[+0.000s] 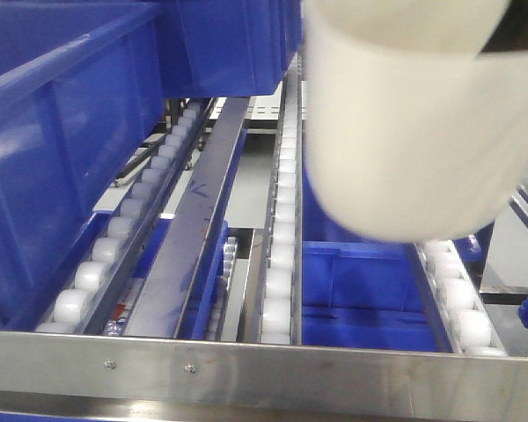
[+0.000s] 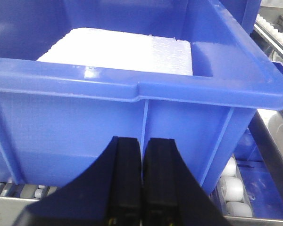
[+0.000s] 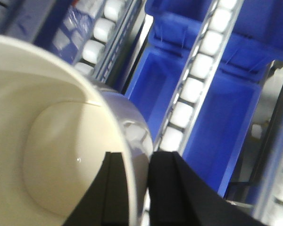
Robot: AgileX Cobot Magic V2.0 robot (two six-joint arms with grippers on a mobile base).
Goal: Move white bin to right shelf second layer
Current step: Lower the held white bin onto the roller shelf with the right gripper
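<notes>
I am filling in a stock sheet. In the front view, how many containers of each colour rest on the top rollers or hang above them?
white bin: 1
blue crates: 2, the left crate and the rear crate
Total: 3

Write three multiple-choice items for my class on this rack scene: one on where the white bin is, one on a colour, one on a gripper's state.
1. Where is the white bin?
A. Held above the roller lanes
B. Inside a blue crate
C. On the floor

2. What colour is the crate before the left gripper?
A. Green
B. Blue
C. Red

3. How is the right gripper?
A. Open, empty
B. Out of view
C. Shut on the bin's wall

Answers: 1 A, it hangs over the rollers; 2 B, its walls are blue; 3 C, fingers pinch the rim either side.
</notes>
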